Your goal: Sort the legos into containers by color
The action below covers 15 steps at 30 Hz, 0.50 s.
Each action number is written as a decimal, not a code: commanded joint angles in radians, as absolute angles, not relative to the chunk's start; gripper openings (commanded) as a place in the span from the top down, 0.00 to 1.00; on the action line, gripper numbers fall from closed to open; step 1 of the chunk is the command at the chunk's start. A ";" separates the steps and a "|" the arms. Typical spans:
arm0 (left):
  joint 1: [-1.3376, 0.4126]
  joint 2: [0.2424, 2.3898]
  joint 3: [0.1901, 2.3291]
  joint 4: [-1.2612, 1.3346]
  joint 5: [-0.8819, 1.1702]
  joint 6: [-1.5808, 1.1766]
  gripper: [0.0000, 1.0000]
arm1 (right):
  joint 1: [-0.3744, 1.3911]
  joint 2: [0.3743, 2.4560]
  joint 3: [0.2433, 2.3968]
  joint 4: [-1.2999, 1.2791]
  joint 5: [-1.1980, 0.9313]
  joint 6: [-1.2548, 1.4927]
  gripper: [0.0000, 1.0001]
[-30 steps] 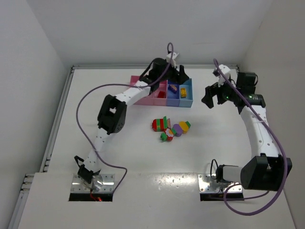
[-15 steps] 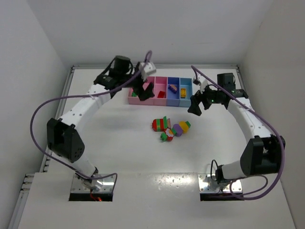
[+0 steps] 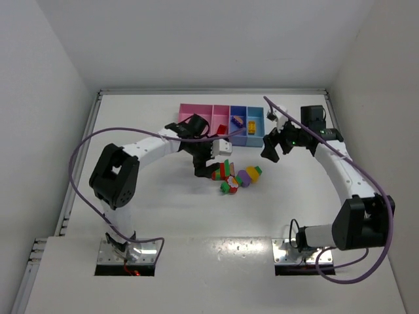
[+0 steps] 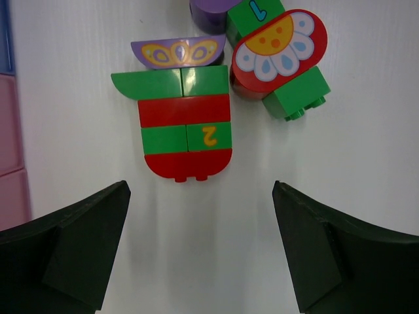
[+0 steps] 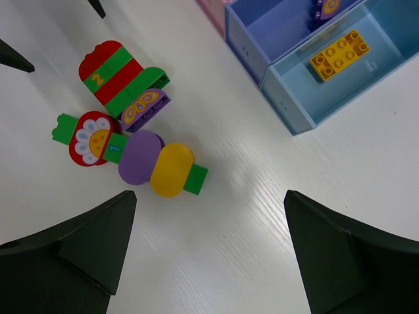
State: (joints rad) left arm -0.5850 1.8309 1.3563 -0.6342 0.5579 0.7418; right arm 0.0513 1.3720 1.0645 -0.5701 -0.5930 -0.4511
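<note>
The legos lie in a small pile mid-table. A red-and-green striped stack (image 3: 221,171) sits at its left, also in the left wrist view (image 4: 185,131) and the right wrist view (image 5: 118,77). A purple butterfly piece (image 4: 178,53), a red flower piece (image 4: 281,49) and a purple-yellow-green stack (image 5: 160,167) lie beside it. The containers (image 3: 196,110) stand in a row behind. My left gripper (image 3: 203,170) (image 4: 200,190) is open and empty, just left of the striped stack. My right gripper (image 3: 270,149) (image 5: 209,194) is open and empty, above the table right of the pile.
The light blue bin (image 5: 288,108) holds a yellow brick (image 5: 339,54). The purple-blue bin (image 5: 245,36) holds a purple piece (image 5: 325,8). A red brick (image 3: 222,129) lies in the narrow pink bin. Walls close the table at the back and sides.
My left arm has swung from over the bins down to the left of the lego pile. My right gripper came in toward the bins' right end, then held nearly still.
</note>
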 commanded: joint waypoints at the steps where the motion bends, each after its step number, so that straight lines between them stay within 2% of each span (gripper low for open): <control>1: -0.620 1.865 1.370 -0.560 0.569 0.819 0.03 | 0.034 1.312 1.046 -0.557 -0.572 -0.460 0.05; 15: -0.657 2.009 1.410 -0.483 0.508 0.781 0.03 | -0.017 1.301 1.028 -0.566 -0.563 -0.460 0.05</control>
State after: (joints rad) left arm -0.6437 1.9987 1.3636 -0.5228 0.5034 0.7773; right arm -0.0113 1.3224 1.0389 -0.5777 -0.5568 -0.4511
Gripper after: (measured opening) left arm 0.970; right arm 0.949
